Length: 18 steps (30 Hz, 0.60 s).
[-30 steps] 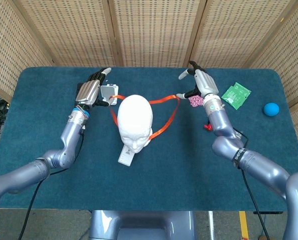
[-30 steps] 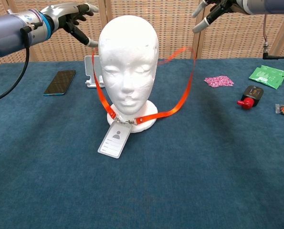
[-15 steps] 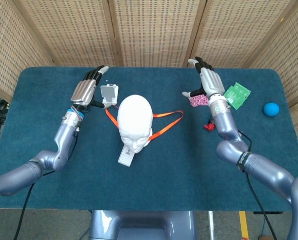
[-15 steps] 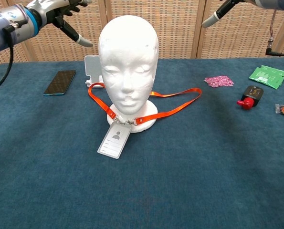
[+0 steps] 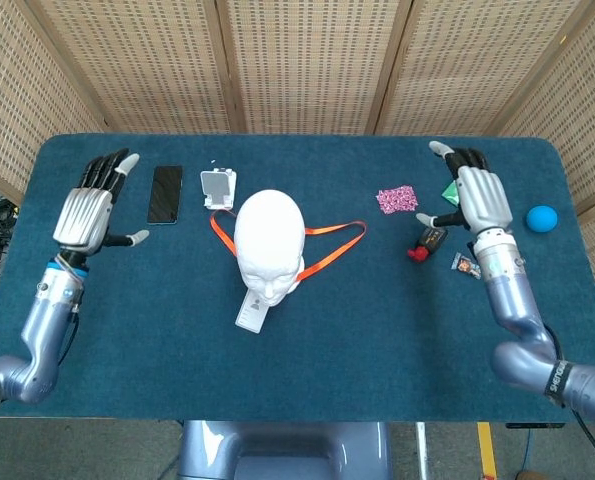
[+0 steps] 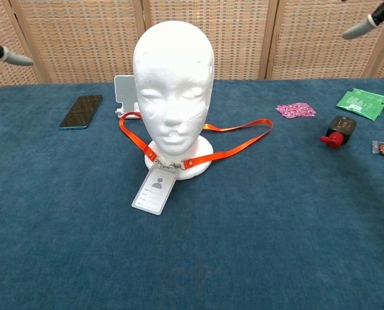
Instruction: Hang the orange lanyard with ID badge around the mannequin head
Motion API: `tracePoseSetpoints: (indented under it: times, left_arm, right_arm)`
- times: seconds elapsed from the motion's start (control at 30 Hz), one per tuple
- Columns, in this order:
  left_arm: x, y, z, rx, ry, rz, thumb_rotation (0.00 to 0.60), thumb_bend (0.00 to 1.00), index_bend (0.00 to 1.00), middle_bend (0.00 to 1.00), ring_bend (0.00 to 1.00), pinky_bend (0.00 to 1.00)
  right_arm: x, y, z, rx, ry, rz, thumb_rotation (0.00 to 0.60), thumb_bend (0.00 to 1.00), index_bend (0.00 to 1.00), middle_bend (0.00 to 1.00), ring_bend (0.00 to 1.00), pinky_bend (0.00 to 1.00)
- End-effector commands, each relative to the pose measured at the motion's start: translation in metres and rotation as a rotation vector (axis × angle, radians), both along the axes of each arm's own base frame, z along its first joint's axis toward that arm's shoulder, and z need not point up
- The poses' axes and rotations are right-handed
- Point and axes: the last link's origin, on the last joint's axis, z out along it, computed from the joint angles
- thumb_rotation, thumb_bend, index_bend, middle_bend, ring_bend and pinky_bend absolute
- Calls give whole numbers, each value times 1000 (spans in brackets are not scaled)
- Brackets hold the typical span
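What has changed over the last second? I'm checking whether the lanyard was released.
Both hands let go of the orange lanyard, and its loop dropped onto the table around the mannequin head. The left hand and right hand drew outward, open. The head, ID badge and phone stayed put.

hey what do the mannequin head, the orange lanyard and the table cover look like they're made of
Mannequin head: likely foam, matte white with a faintly grainy, unglossy surface.
Orange lanyard: flat woven-looking ribbon, probably fabric, lying limp in loose curves.
Table cover: dark blue cloth or felt-like fabric, with a dull mottled nap and no shine.
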Motion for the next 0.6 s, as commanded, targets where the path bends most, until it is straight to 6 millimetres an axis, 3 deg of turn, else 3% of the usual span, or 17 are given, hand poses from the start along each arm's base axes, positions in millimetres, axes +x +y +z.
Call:
tracePoseSetpoints:
  times: [0.03,0.13,0.23,0.4,0.6]
  left_arm:
    - [-29,-52,17,39,90,57,600,0,0,0,0,0]
    - [-43,-77,25,78,108,113,600,0,0,0,0,0]
    - [-56,-98,27,86,112,187,600,0,0,0,0,0]
    - [-70,-120,27,83,115,262,600,0,0,0,0,0]
    - [-74,-129,30,96,102,264,600,0,0,0,0,0]
  right_arm:
    - [-22,34,-2,18,73,5,600,452,145,615,564,585]
    - [-34,54,-11,51,123,8,600,643,138,719,681,755]
    - [-43,76,-22,102,160,15,600,744,137,760,738,841]
    - [-53,106,-45,210,227,44,600,799,153,782,775,892]
    - [-46,137,-78,383,267,115,600,836,186,797,788,908]
